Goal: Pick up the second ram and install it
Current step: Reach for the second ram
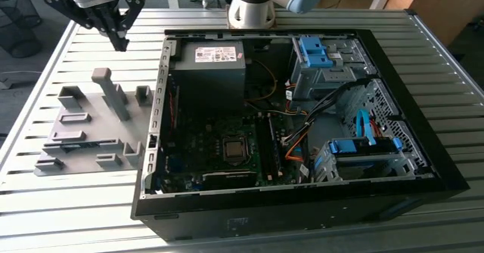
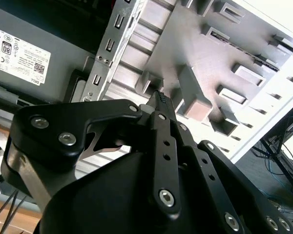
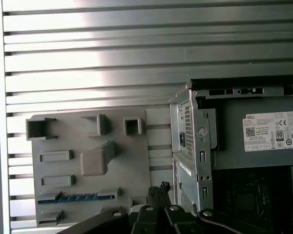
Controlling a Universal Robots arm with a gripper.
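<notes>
Now the gripper (image 1: 119, 43) hangs high over the grey fixture's edge by the case, toward its far end, its fingers pressed together and holding nothing. The second ram (image 3: 74, 197) rests in a long slot of this fixture, with its long axis running across toward the side wall of the computer case (image 1: 157, 111). I judge it well apart from the gripper, toward the fixture's other end.

An open black computer case (image 1: 302, 220) sits on the slatted desk (image 1: 76, 207), its power supply (image 1: 208, 71) toward the frame's top; a grey fixture plate (image 1: 94, 129) lies at the exterior view's left.
</notes>
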